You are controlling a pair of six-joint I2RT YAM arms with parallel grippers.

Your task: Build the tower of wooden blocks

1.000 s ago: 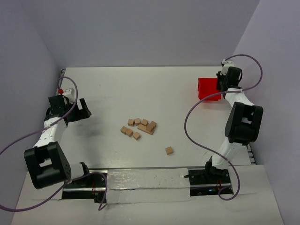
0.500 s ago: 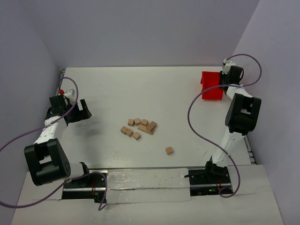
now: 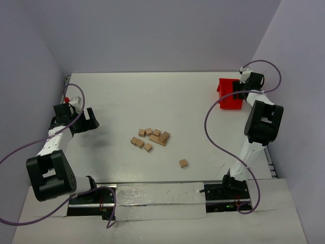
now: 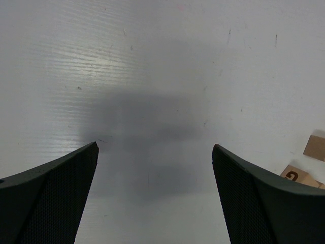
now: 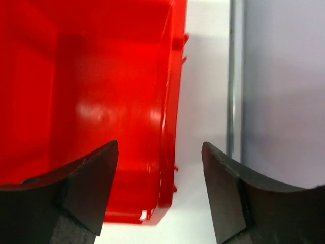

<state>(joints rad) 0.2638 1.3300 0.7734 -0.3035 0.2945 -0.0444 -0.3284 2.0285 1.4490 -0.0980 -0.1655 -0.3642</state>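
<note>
Top view: the wood blocks [image 3: 151, 138] lie loose at frame centre, with one stray block [image 3: 183, 163] to their lower right. No tower is up yet. At mid-left the left gripper [image 3: 86, 120] sits well apart from them. At upper right the right gripper [image 3: 237, 92] is at the red bin [image 3: 228, 101].

Left wrist: left gripper [image 4: 155, 150] spread wide, empty; wood blocks [image 4: 315, 147] peek in at lower right edge.

Right wrist: right gripper [image 5: 160, 147] has its jaws apart, straddling the bin wall [image 5: 170, 101] without pinching it.

Likely next: lift straight up so the fingers clear the wall. Then take the stray block from above, square on flat faces.
</note>
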